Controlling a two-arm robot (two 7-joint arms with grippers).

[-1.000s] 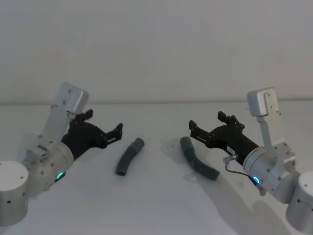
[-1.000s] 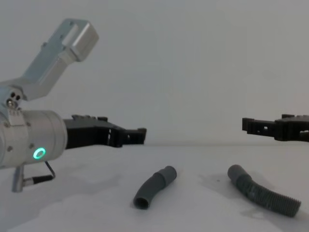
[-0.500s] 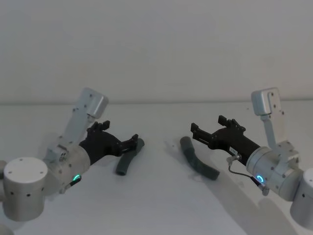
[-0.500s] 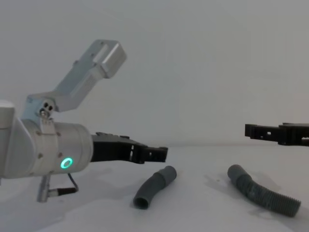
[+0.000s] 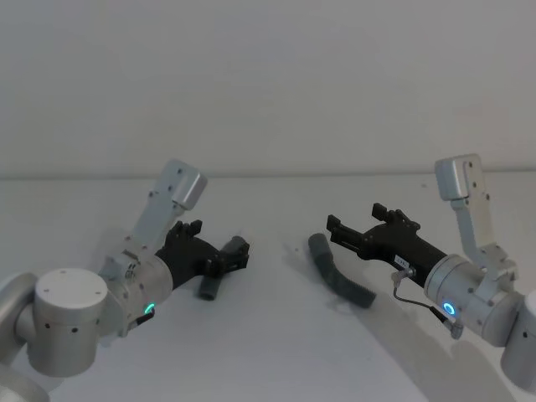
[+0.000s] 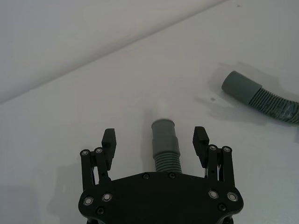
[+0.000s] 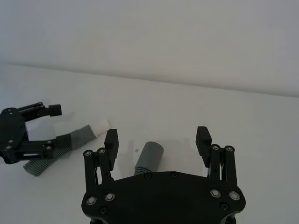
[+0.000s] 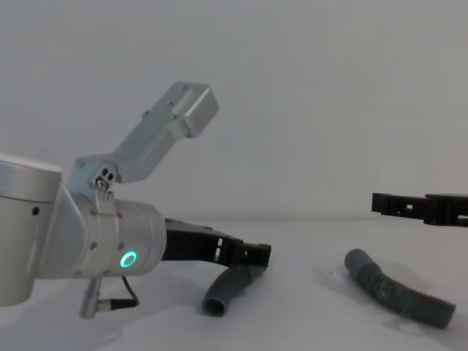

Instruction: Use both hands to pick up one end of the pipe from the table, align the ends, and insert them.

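Left tool (image 6: 154,136) now astride short tube (image 6: 164,145).

A plain, matte, off-white wall (image 5: 268,75) closed the scene at the back. It met a flat, white to light grey counter (image 5: 276,352) along a straight horizontal seam (image 5: 268,176). The counter surface was matte and carried faint grey smudges (image 8: 322,272) in places. Lighting was soft and even. Shadows (image 5: 394,343) on the counter were diffuse, with blurred edges.
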